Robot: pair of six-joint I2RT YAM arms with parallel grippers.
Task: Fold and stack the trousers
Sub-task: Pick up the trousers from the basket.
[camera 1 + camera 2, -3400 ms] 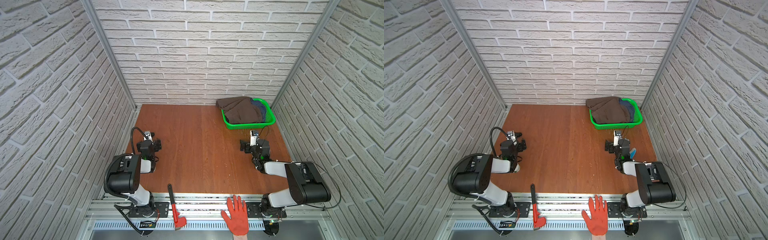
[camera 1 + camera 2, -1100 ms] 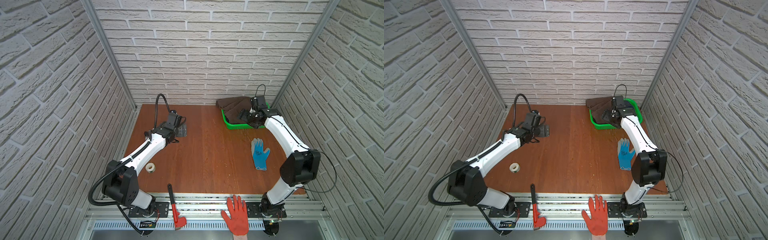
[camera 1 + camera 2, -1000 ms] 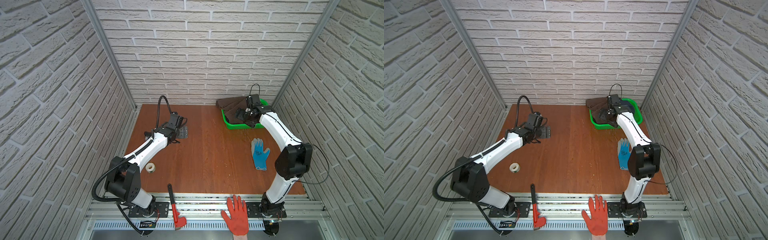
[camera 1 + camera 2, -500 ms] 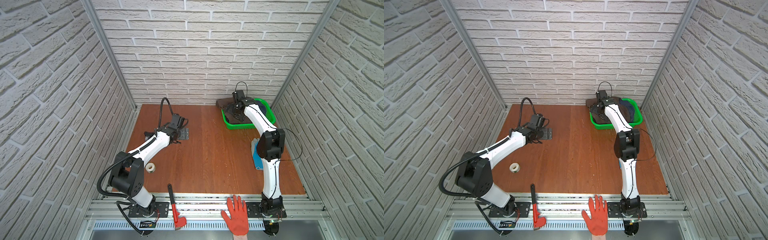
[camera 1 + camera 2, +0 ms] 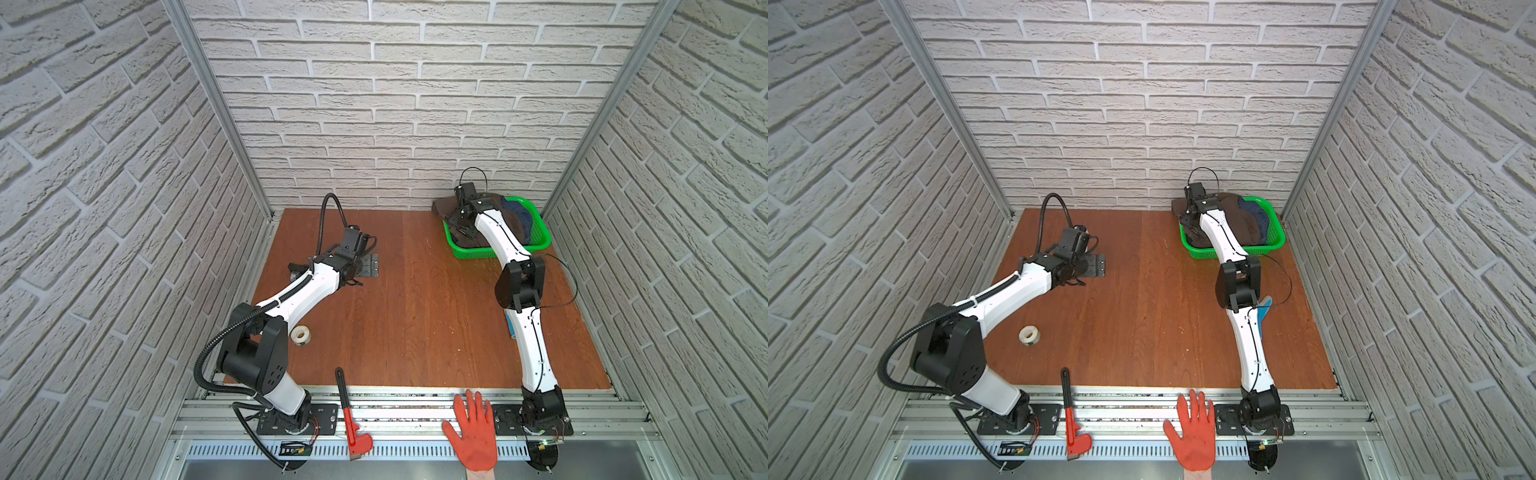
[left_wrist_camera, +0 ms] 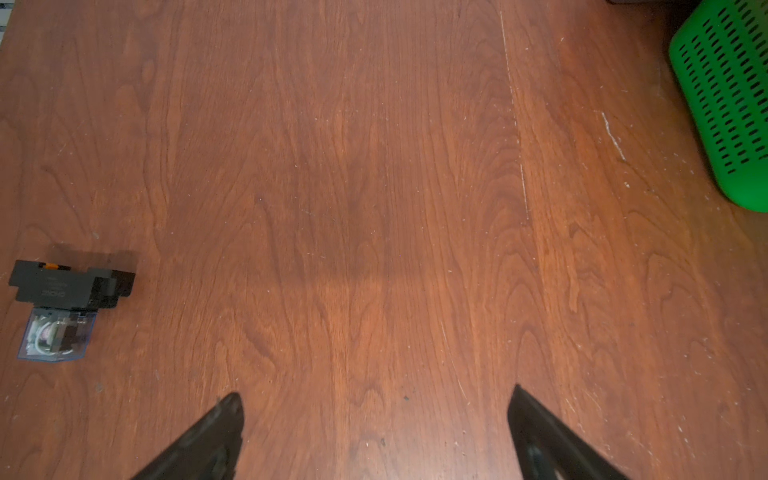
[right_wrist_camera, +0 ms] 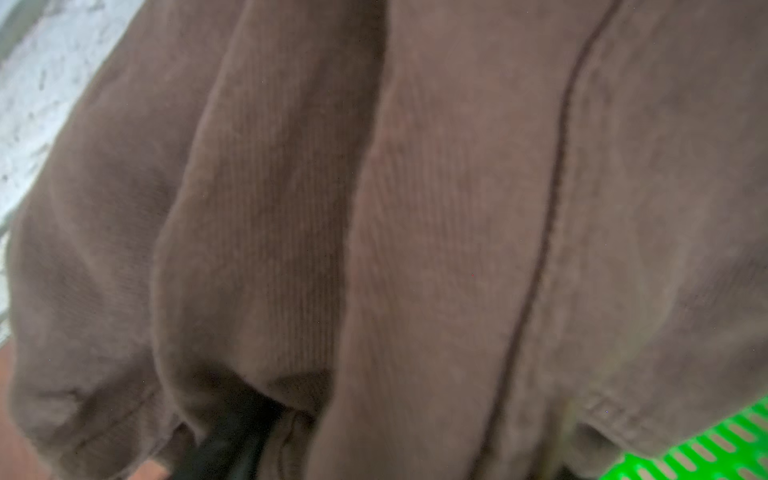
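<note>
The trousers [image 7: 415, 208] fill the right wrist view, heaped in the green basket [image 5: 540, 245] at the far right corner of the counter [image 5: 415, 311]. The right jaws are buried in brown folds, one dark finger [image 7: 232, 440] showing: we cannot call their grip. The left jaws gape wide above the counter, holding nothing.

I count one basket [image 5: 469, 252]; one pair of trousers [image 7: 415, 208]; one blue garment [image 5: 519, 216]; one tape roll [image 5: 300, 333]; one wrench [image 5: 349, 409]; one relay [image 6: 58, 307]; one blue glove [image 5: 1263, 311]; one orange glove [image 5: 473, 432].
</note>
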